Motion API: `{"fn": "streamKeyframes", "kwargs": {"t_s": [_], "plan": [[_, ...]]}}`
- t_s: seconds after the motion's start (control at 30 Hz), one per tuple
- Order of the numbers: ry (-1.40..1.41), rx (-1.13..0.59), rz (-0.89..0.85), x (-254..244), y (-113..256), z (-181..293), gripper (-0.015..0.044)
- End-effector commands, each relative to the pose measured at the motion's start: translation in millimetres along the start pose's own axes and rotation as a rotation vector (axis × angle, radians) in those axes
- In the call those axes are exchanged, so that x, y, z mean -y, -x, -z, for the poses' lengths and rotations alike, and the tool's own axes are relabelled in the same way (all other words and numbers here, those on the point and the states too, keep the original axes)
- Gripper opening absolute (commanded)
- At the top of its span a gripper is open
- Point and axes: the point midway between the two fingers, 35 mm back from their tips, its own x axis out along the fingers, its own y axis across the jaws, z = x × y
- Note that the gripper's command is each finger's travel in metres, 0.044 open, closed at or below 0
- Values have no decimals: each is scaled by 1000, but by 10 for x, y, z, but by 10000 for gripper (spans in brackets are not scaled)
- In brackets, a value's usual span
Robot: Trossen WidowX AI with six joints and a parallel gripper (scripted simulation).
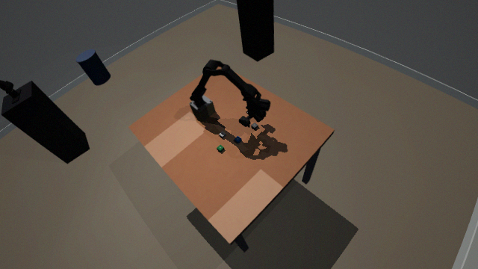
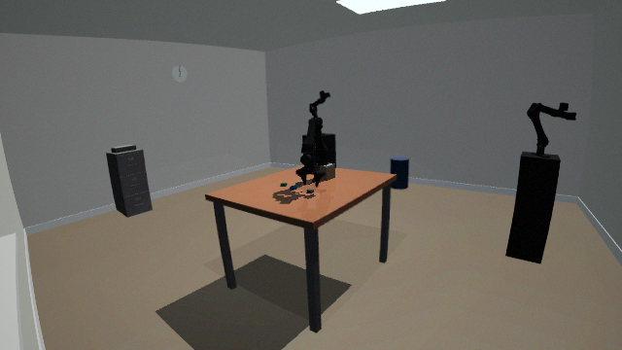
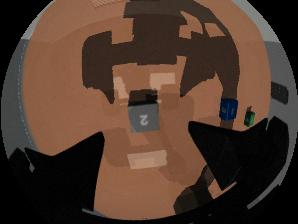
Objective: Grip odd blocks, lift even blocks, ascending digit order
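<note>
From above, left to right, a small green cube (image 1: 220, 148) (image 2: 284, 185) (image 3: 249, 118), a small white block (image 1: 222, 134) and a small blue cube (image 1: 237, 140) (image 2: 293, 188) (image 3: 228, 109) lie to the left of the small grey cube printed "2" (image 1: 255, 126) (image 2: 310, 191) (image 3: 144, 117), which sits on the orange-brown table (image 1: 194, 179) (image 2: 258, 199) (image 3: 55, 100). The black parallel-jaw gripper (image 1: 254, 120) (image 2: 311, 185) (image 3: 147, 131) hangs near that grey cube, nearly fully open and empty.

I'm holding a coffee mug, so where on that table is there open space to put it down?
The safest-looking patch is the table's pale strip by the near corner in the top view, well beyond the green block. It is crowded around the blue block and the gray block, under the gripper.
</note>
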Motion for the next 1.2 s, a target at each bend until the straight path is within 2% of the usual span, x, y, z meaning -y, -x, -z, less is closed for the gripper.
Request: {"fn": "streamKeyframes", "kwargs": {"t_s": [0.0, 0.17, 0.33, 0.7, 1.0, 1.17], "plan": [[-4, 4, 0, -6, 108, -13, 374], [-4, 4, 0, -7, 853, -14, 243], [-4, 3, 0, -5, 886, -10, 120], [-4, 3, 0, 23, 886, -16, 120], [-4, 4, 15, 1417, 891, -39, 120], [-4, 4, 16, 1555, 892, -11, 120]]}}
